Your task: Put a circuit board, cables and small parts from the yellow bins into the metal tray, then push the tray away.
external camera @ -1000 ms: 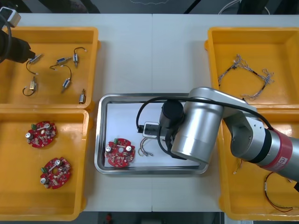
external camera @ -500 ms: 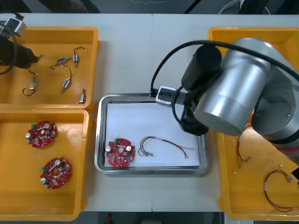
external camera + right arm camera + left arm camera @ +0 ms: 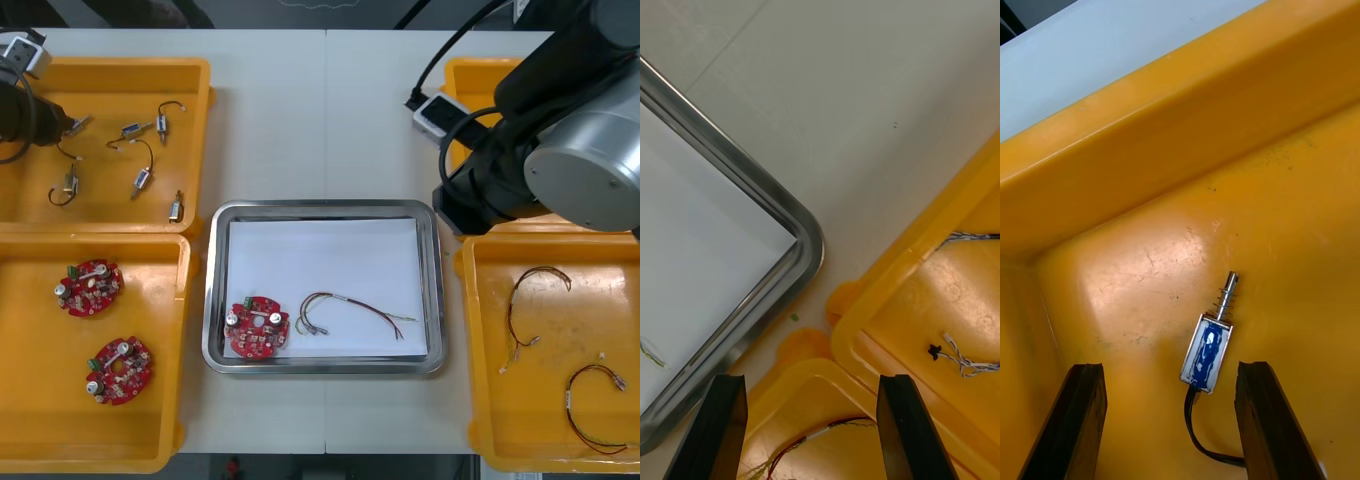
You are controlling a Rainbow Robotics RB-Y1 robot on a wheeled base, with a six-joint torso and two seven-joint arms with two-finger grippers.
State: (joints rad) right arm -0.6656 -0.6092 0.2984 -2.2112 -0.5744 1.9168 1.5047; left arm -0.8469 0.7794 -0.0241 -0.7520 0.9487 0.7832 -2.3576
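Note:
The metal tray, white inside, holds a round red circuit board and a red and yellow cable. My left gripper is open low inside the far left yellow bin. A small metal part with a black lead lies just ahead of its fingers, between them. My right arm hangs over the table's right side. The right gripper is open and holds nothing, above the gap between the tray's corner and the two right bins.
Several more small metal parts lie in the far left bin. Two circuit boards sit in the near left bin. The near right bin holds cables. A twisted blue and white cable lies in the far right bin.
My right arm has risen off the tray and swung back to the far right, leaving the red and yellow cable lying in the tray. The left gripper has moved lower and a little sideways.

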